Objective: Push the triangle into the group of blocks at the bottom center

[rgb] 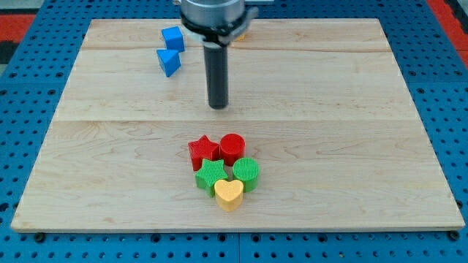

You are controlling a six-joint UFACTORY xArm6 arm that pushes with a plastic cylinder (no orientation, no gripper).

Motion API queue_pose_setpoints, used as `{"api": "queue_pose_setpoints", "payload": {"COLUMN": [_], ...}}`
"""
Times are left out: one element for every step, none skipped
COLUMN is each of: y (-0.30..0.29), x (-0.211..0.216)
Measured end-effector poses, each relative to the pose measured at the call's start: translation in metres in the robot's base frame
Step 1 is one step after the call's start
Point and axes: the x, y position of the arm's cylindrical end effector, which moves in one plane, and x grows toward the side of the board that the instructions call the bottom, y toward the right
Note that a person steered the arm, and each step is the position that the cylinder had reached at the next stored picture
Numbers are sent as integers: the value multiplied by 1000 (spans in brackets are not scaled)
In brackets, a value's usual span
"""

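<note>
Camera view: my tip [218,107] sits right of the blue triangle [168,62], short of the bottom cluster by the red star [203,152]. No jaws here, just a rod.

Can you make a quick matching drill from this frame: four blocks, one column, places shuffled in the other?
Things:
1. blue triangle
2. blue cube
3. yellow heart
4. red star

Places:
A. nearest the view's bottom, front of the cluster
B. cluster's upper left, beside the red cylinder
C. top left, farthest up the board
D. left of my tip, just below the other blue block

Pairs: 1-D, 2-C, 3-A, 4-B
</note>
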Motion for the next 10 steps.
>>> {"api": "queue_pose_setpoints", "payload": {"y": [-6,-17,-32,-40,-84,-114,-102,-70,-58,-27], "x": [-60,-98,-100,-121,-145,-122,-78,-50,-57,-58]}}
